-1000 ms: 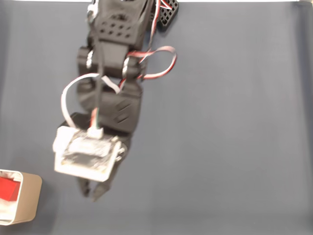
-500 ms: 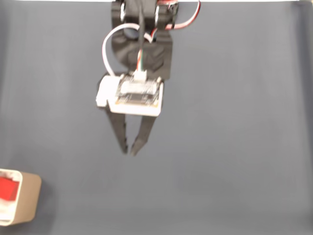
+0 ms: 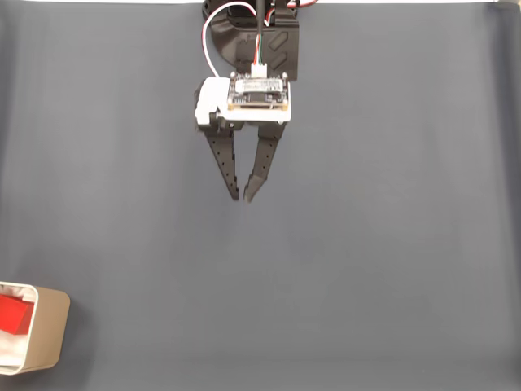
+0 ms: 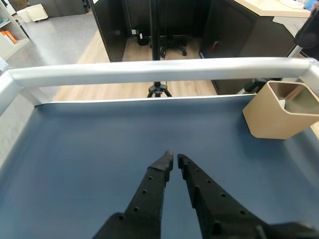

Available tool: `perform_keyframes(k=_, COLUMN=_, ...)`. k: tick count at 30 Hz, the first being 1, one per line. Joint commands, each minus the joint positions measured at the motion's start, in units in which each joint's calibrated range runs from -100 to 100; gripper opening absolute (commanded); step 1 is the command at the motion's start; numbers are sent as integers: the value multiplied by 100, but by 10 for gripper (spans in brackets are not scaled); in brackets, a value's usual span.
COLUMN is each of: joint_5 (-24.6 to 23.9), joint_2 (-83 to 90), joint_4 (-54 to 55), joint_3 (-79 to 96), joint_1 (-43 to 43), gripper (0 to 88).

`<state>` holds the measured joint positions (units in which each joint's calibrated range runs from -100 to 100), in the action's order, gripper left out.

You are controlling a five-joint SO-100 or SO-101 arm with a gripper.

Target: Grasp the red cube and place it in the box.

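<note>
While the smooth red cube (image 3: pixel 15 314) sits in the rounded tan box (image 3: pixel 49 330), black gripper (image 3: pixel 242 195) nearly closed, empty

I see a black gripper (image 3: pixel 242 195) with rows of small holes along its fingers (image 4: pixel 149 191), carrying a white camera board mount (image 3: pixel 244 100) with a red-white wire (image 3: pixel 213 32). Table mat (image 3: pixel 391 244) is plain dark blue-grey. Tan box (image 3: pixel 45 330), white inside, at near left in the fixed view; bright red cube (image 3: pixel 15 316) in it. Silver rail (image 4: pixel 149 72) at the mat's far edge in the wrist view.
</note>
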<state>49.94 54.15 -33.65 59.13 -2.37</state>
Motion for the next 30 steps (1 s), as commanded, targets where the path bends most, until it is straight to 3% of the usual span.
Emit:
perform_keyframes(k=1, joint_5=-44, joint_2=677, joint_4=160, joint_3=601, joint_1=53, gripper=0)
perform_keyframes(k=19, joint_5=-122, joint_2=3363, joint_4=-209, joint_3=3713, joint_1=166, gripper=0)
perform_keyframes(k=30, joint_5=-283, joint_2=4239, joint_4=-1766, joint_3=4069, joint_1=323, gripper=0)
